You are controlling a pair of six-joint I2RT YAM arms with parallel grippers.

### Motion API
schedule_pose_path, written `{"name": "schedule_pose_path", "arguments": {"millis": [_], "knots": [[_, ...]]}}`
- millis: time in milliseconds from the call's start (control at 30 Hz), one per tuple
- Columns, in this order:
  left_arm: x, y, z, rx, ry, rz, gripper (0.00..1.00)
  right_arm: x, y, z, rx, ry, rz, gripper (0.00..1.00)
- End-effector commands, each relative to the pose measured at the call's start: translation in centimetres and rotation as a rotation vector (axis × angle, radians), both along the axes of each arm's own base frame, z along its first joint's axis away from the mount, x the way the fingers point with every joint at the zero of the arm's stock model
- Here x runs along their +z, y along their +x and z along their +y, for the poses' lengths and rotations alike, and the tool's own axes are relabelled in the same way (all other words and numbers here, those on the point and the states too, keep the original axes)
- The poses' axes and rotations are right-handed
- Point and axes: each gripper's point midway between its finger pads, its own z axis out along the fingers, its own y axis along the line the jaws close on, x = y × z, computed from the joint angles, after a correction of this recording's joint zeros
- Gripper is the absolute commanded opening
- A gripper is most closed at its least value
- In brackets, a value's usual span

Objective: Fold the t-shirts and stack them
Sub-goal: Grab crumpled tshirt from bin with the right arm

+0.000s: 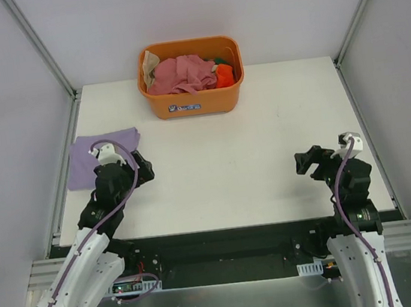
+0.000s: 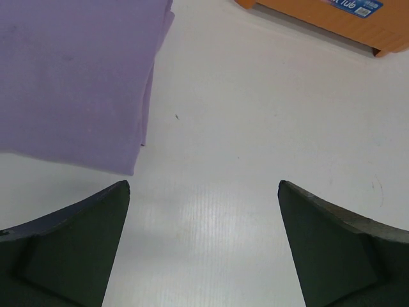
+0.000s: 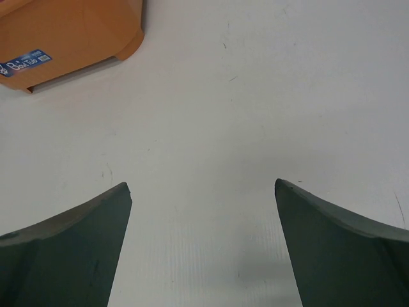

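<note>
Rose-red shirt (image 1: pixel 183 73) heaped in tub (image 1: pixel 213 98), far edge | we judge it limp, light; pinch top fold | left tool (image 2: pixel 203 192), right tool (image 3: pixel 203 188) gaping, empty

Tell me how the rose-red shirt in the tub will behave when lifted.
The rose-red shirt lies crumpled and heaped, so it will likely hang limp. It looks thin, light. It lies against an orange shirt in the tub, so it might drag that along.
</note>
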Motion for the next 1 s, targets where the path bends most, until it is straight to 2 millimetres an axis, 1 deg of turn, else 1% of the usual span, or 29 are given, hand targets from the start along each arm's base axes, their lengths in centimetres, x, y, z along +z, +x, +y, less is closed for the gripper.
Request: {"name": "schedule_pose_path", "arguments": {"millis": [0, 67, 167, 267, 333, 367, 433, 467, 533, 567, 633, 700, 767, 800, 833, 867, 900, 967], "knots": [[1.3, 0.1, 0.9, 0.048, -0.008, -0.052, 0.99, 1.8, 0.3, 0.3, 0.012, 0.023, -0.071, 0.96], [1.3, 0.1, 0.8, 0.047, -0.008, -0.051, 0.99, 1.4, 0.5, 0.5, 0.010, 0.043, -0.070, 0.96], [1.3, 0.1, 0.6, 0.038, -0.013, -0.046, 0.99, 1.4, 0.6, 0.5, 0.009, 0.054, -0.067, 0.96], [1.7, 0.2, 0.2, 0.013, -0.015, -0.048, 0.99, 0.9, 0.8, 0.8, 0.024, 0.050, -0.046, 0.96], [1.5, 0.1, -0.3, -0.010, -0.028, -0.038, 0.99, 0.4, 0.9, 1.3, 0.051, 0.059, -0.011, 0.96], [1.4, 0.1, -0.4, -0.015, -0.031, -0.033, 0.99, 0.5, 1.0, 1.6, 0.069, 0.062, 0.003, 0.96], [1.3, 0.1, -0.5, -0.011, -0.037, -0.029, 0.99, 1.2, 1.2, 2.4, 0.113, 0.083, 0.028, 0.96], [1.2, 0.2, -0.5, -0.011, -0.038, -0.023, 0.99, 2.0, 1.4, 2.9, 0.141, 0.094, 0.030, 0.96], [1.1, 0.2, -0.8, -0.024, -0.041, -0.017, 0.99, 3.6, 2.3, 3.3, 0.152, 0.107, 0.034, 0.96], [1.1, 0.3, -1.0, -0.035, -0.041, -0.011, 0.99, 5.0, 2.9, 3.7, 0.168, 0.099, 0.026, 0.96], [1.2, 0.4, -1.3, -0.052, -0.043, -0.006, 0.99, 6.5, 3.8, 5.1, 0.213, 0.076, 0.035, 0.96], [1.1, 0.4, -1.4, -0.054, -0.044, 0.000, 0.99, 8.0, 5.2, 6.4, 0.230, 0.031, 0.036, 0.96], [1.0, 0.4, -1.3, -0.049, -0.044, 0.004, 0.99, 9.8, 7.0, 8.1, 0.244, -0.031, 0.035, 0.96], [0.9, 0.4, -1.3, -0.045, -0.044, 0.004, 0.99, 10.5, 7.7, 9.4, 0.270, -0.053, 0.042, 0.96], [0.9, 0.4, -1.3, -0.046, -0.046, 0.005, 0.99, 10.3, 9.3, 9.7, 0.234, -0.092, 0.088, 0.96], [0.9, 0.4, -1.3, -0.046, -0.042, 0.004, 0.99, 10.5, 10.4, 10.9, 0.242, -0.111, 0.109, 0.96], [1.0, 0.4, -1.2, -0.042, -0.045, 0.001, 0.99, 11.6, 11.5, 12.0, 0.248, -0.119, 0.108, 0.96], [1.0, 0.4, -1.1, -0.037, -0.045, -0.003, 0.99, 12.4, 13.9, 14.2, 0.241, -0.150, 0.126, 0.96]]}}
